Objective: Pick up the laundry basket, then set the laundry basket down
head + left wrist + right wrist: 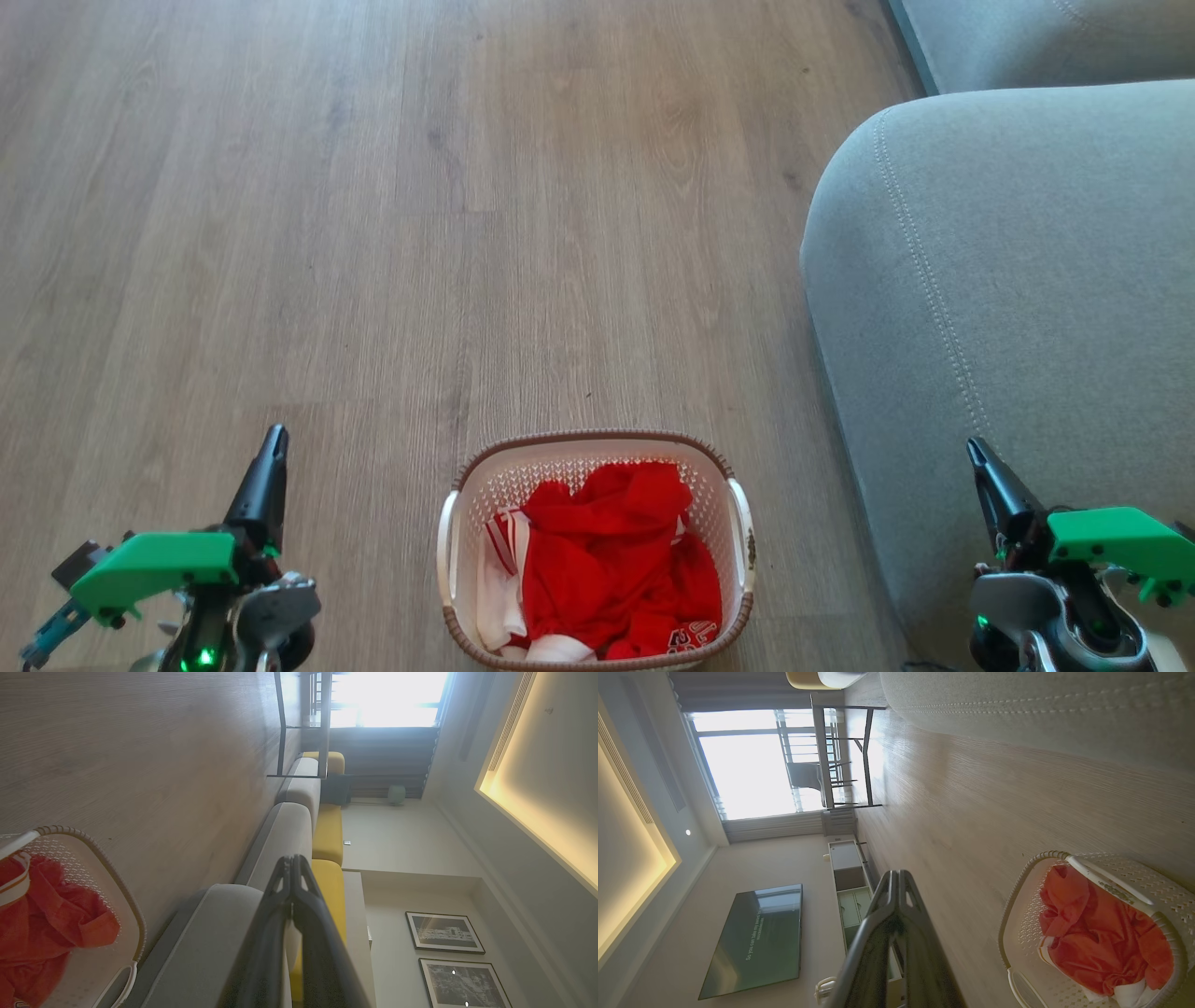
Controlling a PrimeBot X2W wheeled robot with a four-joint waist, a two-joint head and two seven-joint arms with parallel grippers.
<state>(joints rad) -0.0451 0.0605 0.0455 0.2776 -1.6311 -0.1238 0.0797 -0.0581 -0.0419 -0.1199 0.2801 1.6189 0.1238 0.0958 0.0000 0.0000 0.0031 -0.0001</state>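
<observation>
**Black fingers closed, basket on the floor between them**

Black long fingers of the left end effector are pressed together and hold nothing, low at the left of the head view. The right end effector is likewise together and empty at the lower right, seen against the grey fabric sofa. Between them, apart from both, the small white perforated plastic laundry basket with a brown woven-look rim stands on the pale wood-grain floor, with red and white clothes heaped inside. The left wrist view adds yellow seat cushions along the sofa and two framed pictures on the wall. The right wrist view adds a dark flat television, a bright window and a black-framed table.
</observation>
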